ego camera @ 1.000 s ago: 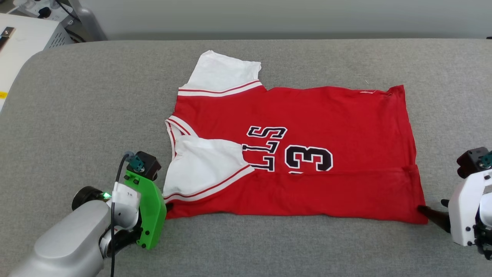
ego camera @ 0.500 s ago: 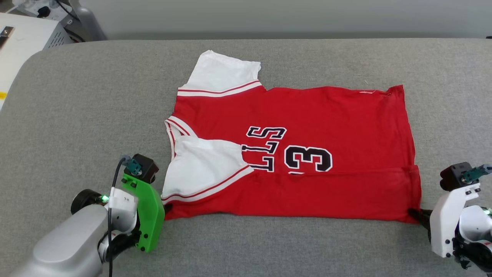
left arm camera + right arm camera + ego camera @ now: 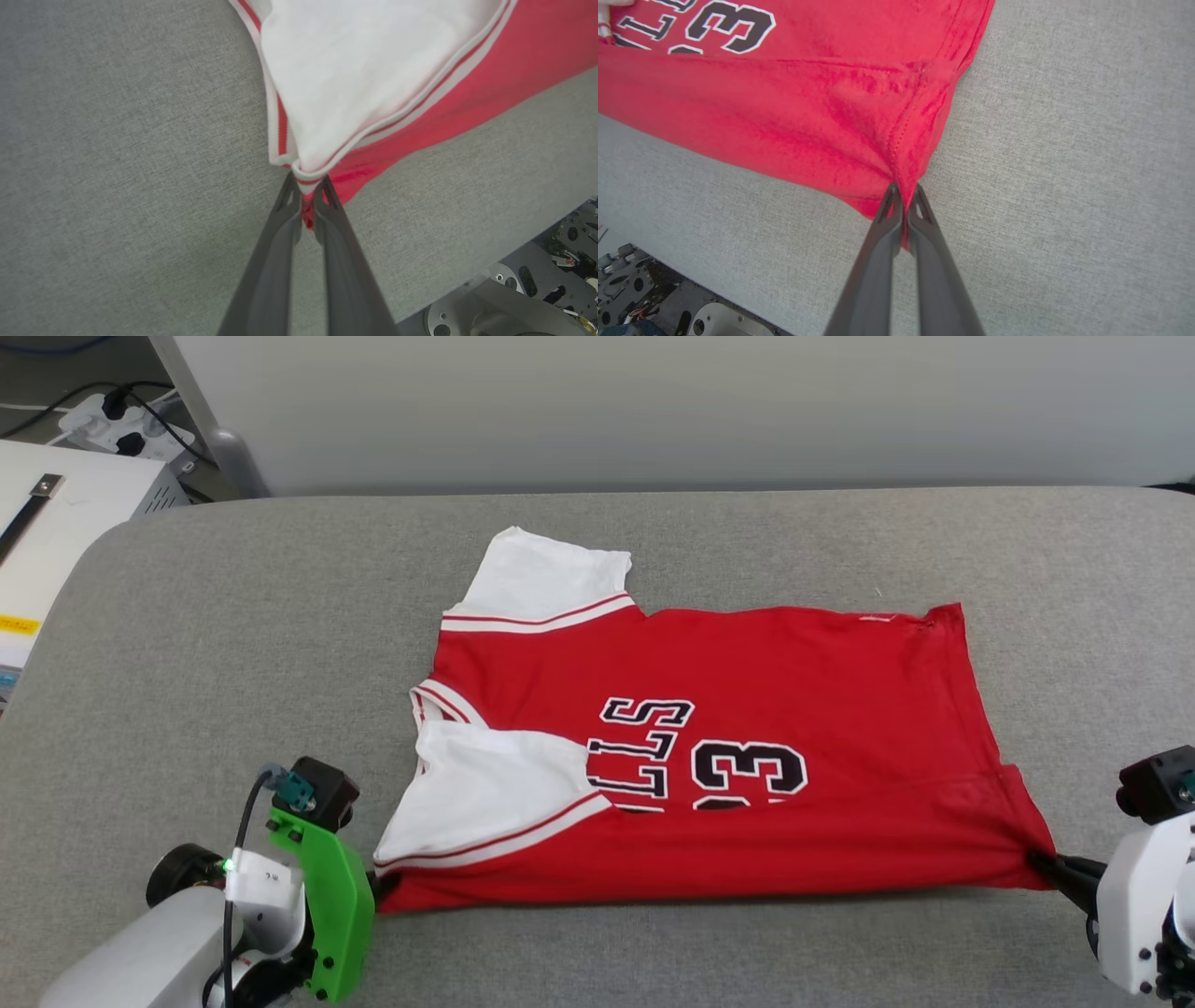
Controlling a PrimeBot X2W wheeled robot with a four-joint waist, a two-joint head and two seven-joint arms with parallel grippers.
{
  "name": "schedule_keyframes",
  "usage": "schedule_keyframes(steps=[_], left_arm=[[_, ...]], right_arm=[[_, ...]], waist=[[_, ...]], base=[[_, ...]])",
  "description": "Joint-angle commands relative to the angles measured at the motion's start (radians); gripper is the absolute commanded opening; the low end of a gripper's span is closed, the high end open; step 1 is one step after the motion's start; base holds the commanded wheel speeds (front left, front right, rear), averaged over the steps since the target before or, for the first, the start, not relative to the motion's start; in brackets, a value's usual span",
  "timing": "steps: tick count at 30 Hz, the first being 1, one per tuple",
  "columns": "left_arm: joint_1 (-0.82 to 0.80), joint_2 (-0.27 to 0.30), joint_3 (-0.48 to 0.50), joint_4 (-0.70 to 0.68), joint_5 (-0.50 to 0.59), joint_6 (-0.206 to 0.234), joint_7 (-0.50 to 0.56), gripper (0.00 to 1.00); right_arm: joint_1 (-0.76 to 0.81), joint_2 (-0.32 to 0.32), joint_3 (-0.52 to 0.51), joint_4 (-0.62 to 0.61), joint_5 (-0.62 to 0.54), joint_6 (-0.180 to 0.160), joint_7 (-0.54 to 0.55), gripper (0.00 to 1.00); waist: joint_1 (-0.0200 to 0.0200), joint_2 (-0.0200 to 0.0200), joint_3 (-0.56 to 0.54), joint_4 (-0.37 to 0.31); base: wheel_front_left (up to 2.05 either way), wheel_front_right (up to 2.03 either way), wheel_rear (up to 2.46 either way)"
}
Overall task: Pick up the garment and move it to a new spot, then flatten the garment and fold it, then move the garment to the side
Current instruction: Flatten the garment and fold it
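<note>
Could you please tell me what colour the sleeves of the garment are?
The sleeves are white with red-striped trim, clearest in the head view.

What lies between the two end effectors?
Head view: the red, white-sleeved jersey-style T-shirt, near corners pinched by left end effector and right end effector.

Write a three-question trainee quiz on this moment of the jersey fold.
1. True or false: the left pincer is shut on the garment at the near corner beside the folded-in white sleeve.
2. What does the right pincer grip? A) the collar B) the red bottom-hem corner C) nothing
3. Short answer: what colour is the padded surface under the garment?

Key: 1 true; 2 B; 3 grey.
</note>
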Motion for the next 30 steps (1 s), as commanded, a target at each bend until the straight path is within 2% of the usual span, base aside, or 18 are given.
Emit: schedule_keyframes(steps=[1, 9, 14, 19, 20, 21, 22, 26, 30], left_arm=[[0.029, 0.018, -0.003, -0.020, -0.013, 0.014, 0.010, 0.00], [0.095, 0.046, -0.014, -0.106, -0.030, 0.068, 0.027, 0.00], [0.099, 0.024, -0.014, -0.080, -0.038, 0.082, 0.021, 0.00], [0.091, -0.011, -0.017, -0.009, -0.042, 0.073, 0.012, 0.00], [0.090, -0.015, -0.016, 0.000, -0.043, 0.071, 0.008, 0.15], [0.087, -0.015, -0.013, 0.007, -0.041, 0.070, 0.000, 1.00], [0.087, -0.014, -0.008, 0.011, -0.040, 0.072, -0.011, 1.00], [0.084, 0.013, 0.011, 0.002, -0.026, 0.076, -0.055, 1.00], [0.073, 0.054, 0.052, -0.056, -0.026, 0.100, -0.092, 1.00]], right_arm=[[0.036, -0.012, -0.016, -0.017, 0.007, -0.001, 0.007, 0.00], [0.155, 0.006, -0.105, -0.068, 0.008, -0.001, 0.066, 0.00], [0.152, 0.060, -0.123, -0.029, -0.024, -0.001, 0.095, 0.00], [0.126, 0.117, -0.115, 0.051, -0.060, -0.001, 0.093, 0.00], [0.123, 0.125, -0.116, 0.061, -0.063, -0.001, 0.085, 0.16], [0.121, 0.135, -0.117, 0.068, -0.064, -0.001, 0.074, 0.70], [0.121, 0.141, -0.119, 0.071, -0.064, -0.001, 0.062, 1.00], [0.126, 0.145, -0.148, 0.050, -0.087, -0.001, -0.026, 1.00], [0.131, 0.147, -0.209, 0.014, -0.129, -0.001, -0.123, 1.00]], waist=[[0.0000, 0.0000, -0.009, 0.002], [0.0000, 0.0000, 0.012, 0.000], [0.0000, 0.0000, 0.050, -0.003], [0.0000, 0.0000, 0.063, -0.002], [0.0000, 0.0000, 0.061, 0.000], [0.0000, 0.0000, 0.055, 0.002], [0.0000, 0.0000, 0.049, 0.003], [0.0000, 0.0000, 0.019, 0.007], [0.0000, 0.0000, 0.000, 0.008]], base=[[0.00, 0.00, 0.00], [0.00, 0.00, 0.00], [0.00, 0.00, 0.00], [0.00, 0.00, 0.00], [0.00, 0.00, 0.00], [0.00, 0.00, 0.00], [0.00, 0.00, 0.00], [0.00, 0.00, 0.00], [0.00, 0.00, 0.00]])
